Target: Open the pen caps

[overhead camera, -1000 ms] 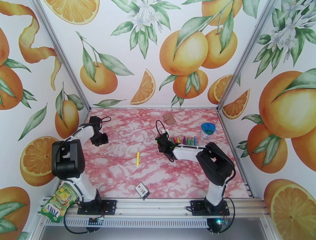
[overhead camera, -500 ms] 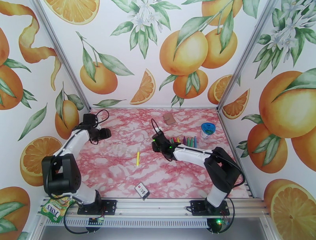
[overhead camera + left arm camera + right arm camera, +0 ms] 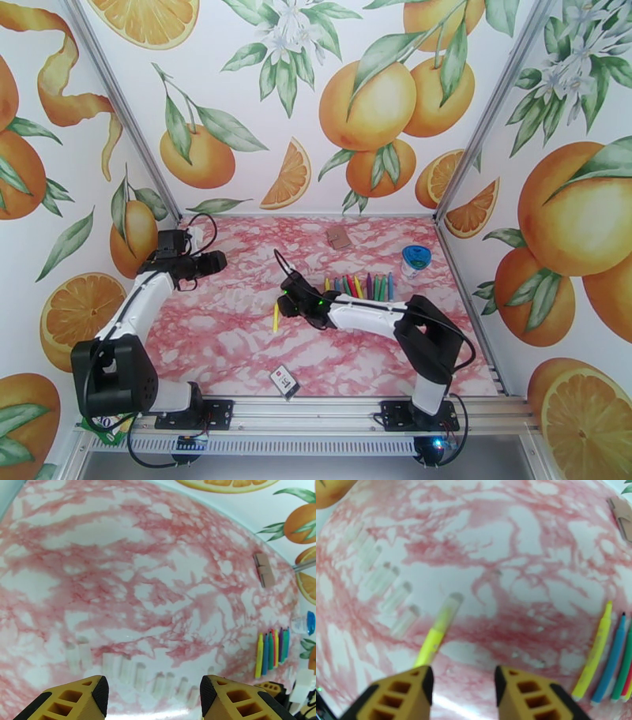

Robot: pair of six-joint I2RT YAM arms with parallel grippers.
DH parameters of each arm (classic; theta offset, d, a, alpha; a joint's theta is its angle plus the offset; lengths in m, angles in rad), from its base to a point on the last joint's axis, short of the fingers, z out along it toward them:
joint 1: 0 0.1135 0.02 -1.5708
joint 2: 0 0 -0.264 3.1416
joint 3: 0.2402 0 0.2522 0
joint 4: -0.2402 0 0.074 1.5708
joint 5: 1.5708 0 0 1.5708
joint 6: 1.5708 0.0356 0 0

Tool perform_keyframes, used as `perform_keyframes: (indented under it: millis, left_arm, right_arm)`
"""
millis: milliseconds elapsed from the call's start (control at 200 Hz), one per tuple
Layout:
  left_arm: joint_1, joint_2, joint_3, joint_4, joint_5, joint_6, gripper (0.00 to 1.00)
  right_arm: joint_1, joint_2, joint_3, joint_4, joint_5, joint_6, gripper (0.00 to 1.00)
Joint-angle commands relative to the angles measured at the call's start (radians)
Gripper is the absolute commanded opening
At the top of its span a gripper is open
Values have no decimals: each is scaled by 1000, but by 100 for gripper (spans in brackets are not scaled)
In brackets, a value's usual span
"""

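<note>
A lone yellow marker [image 3: 275, 317] [image 3: 433, 640] lies mid-table, with a translucent cap [image 3: 449, 607] on its far end. My right gripper [image 3: 283, 304] [image 3: 462, 677] hovers open just right of the marker, which is not yet between its jaws. Several clear loose caps [image 3: 387, 583] [image 3: 134, 675] lie in a row left of the marker. A row of coloured markers [image 3: 359, 285] [image 3: 610, 663] [image 3: 272, 649] lies to the right, tips bare. My left gripper [image 3: 212, 262] [image 3: 154, 689] hangs open and empty over the table's left part.
A round blue-lidded container [image 3: 415, 259] stands at the right wall. A small brown object [image 3: 340, 237] [image 3: 264, 570] lies near the back. A black-and-white card [image 3: 284, 381] sits by the front edge. A snack packet [image 3: 107, 417] lies beside the left arm's base.
My right gripper has swung left from the marker row to the lone yellow marker. The left arm has stretched out, its gripper shifting slightly back and right.
</note>
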Motion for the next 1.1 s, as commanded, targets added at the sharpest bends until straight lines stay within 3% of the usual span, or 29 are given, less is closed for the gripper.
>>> perform_keyframes:
  millis: [0,1091]
  left_arm:
    - [-3,-53,-36,59,5,-29,71]
    - [-3,-4,4,50,17,-6,73]
  right_arm:
    - [22,42,49,-23,-16,26,48]
    - [70,233,187,-113,40,76,41]
